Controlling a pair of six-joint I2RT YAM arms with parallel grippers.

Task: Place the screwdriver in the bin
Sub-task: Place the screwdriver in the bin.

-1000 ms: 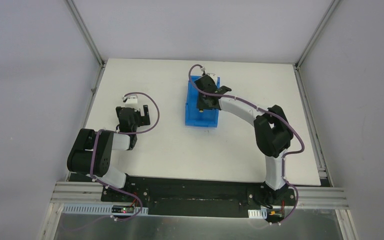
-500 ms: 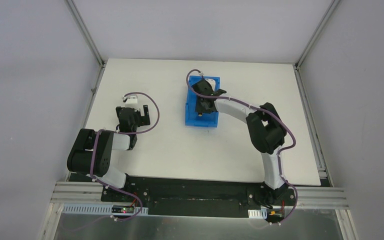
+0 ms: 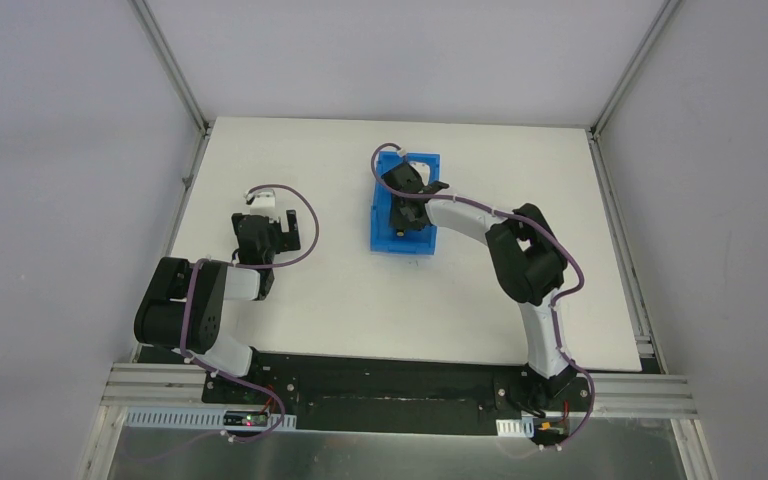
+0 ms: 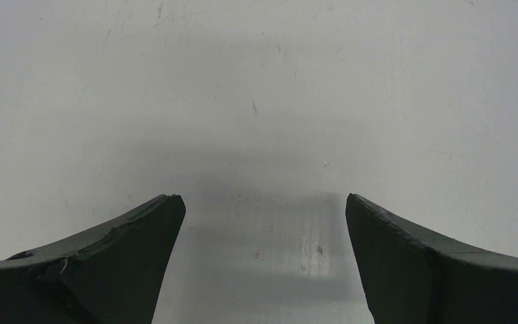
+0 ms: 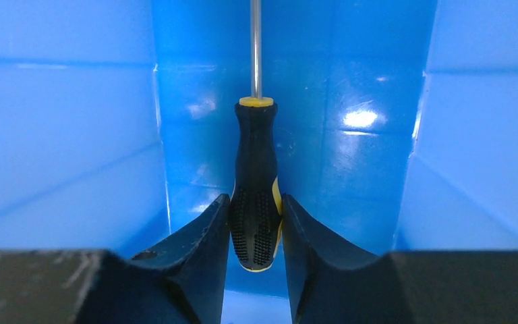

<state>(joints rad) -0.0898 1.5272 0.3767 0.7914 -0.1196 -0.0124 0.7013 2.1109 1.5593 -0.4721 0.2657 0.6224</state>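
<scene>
Two fingers (image 5: pixel 195 250) of your right gripper (image 5: pixel 255 200) pinch the screwdriver (image 5: pixel 255 155) inside the bin (image 5: pixel 67 142); open fully, then lift straight out.

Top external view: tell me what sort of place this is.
Probably a robotics lab test cell: a white table boxed in by plain grey panels on aluminium rails, a left arm and right arm bolted at its near edge, and a blue bin on it.
</scene>
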